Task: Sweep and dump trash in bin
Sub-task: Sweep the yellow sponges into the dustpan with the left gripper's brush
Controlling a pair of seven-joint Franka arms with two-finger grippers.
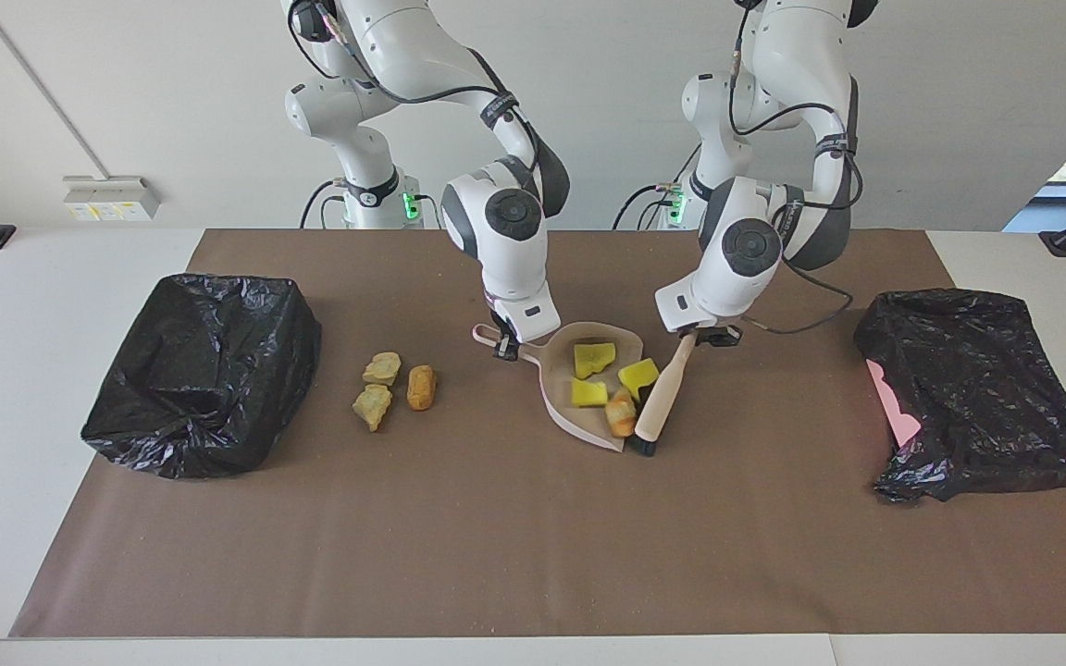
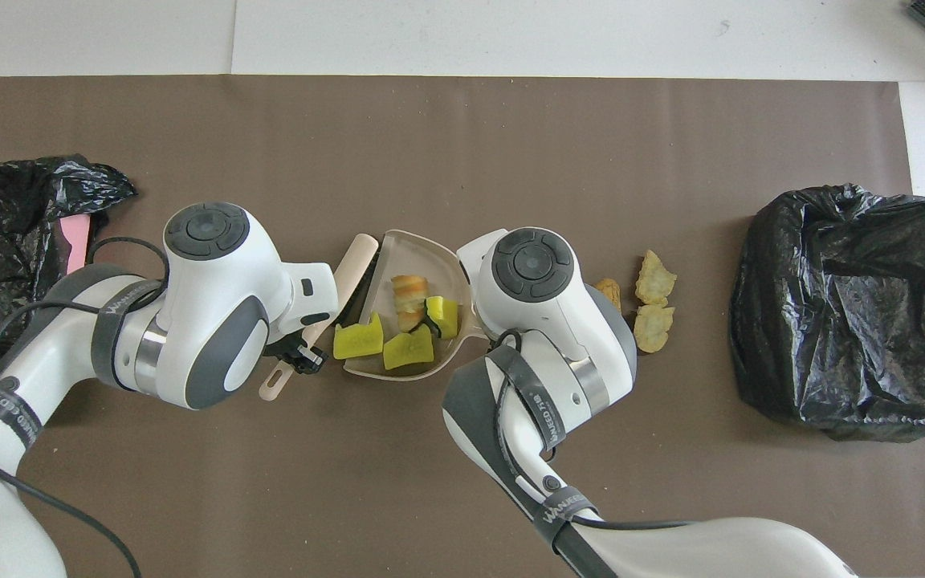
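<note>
A beige dustpan (image 1: 563, 400) lies mid-mat and holds three yellow sponge pieces (image 1: 593, 359) and the orange-and-cream striped chunk (image 1: 621, 413). My right gripper (image 1: 505, 347) is shut on the pan's handle; in the overhead view my wrist hides it. My left gripper (image 1: 709, 335) is shut on the wooden brush (image 1: 663, 398), whose black bristles rest at the pan's mouth beside the striped chunk. Three bread-like lumps (image 1: 383, 368) lie on the mat beside the pan, toward the right arm's end. The overhead view shows the pan (image 2: 414, 241), the brush (image 2: 354, 269), my left gripper (image 2: 302, 357) and the lumps (image 2: 655, 277).
A bin lined with a black bag (image 1: 209, 370) stands at the right arm's end of the mat and also shows in the overhead view (image 2: 848, 313). A crumpled black bag over something pink (image 1: 977, 388) lies at the left arm's end. Fine crumbs speckle the brown mat.
</note>
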